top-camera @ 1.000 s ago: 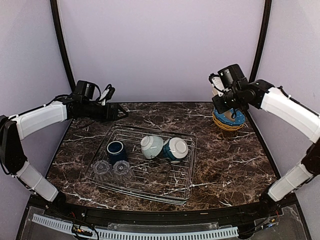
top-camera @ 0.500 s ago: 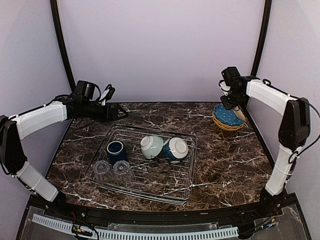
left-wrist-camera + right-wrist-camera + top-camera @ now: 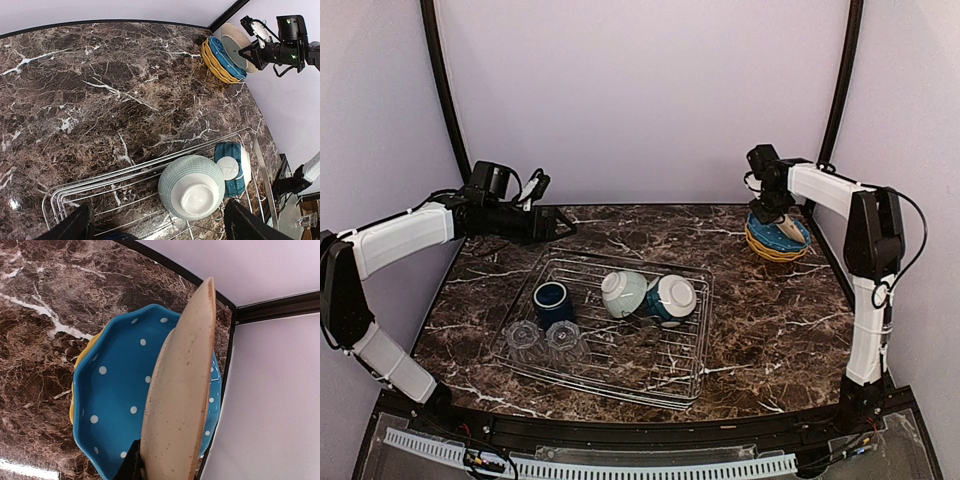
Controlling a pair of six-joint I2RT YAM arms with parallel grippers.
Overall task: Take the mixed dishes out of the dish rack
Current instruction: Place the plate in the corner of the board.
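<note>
Glossy dark veined-marble tabletop (image 3: 770, 310), bright metal-wire dish rack (image 3: 640, 355) — glazed spotted plate (image 3: 115, 400), matt speckled cream plate (image 3: 175, 400)

White arm shells (image 3: 395, 240), black joints (image 3: 488, 182)

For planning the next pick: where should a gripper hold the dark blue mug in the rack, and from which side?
Likely the outer body, from above, one finger on each side: the dark blue mug stands upside down in the dish rack, base upward. The clear glasses crowd its near side, so a side approach looks tight.
</note>
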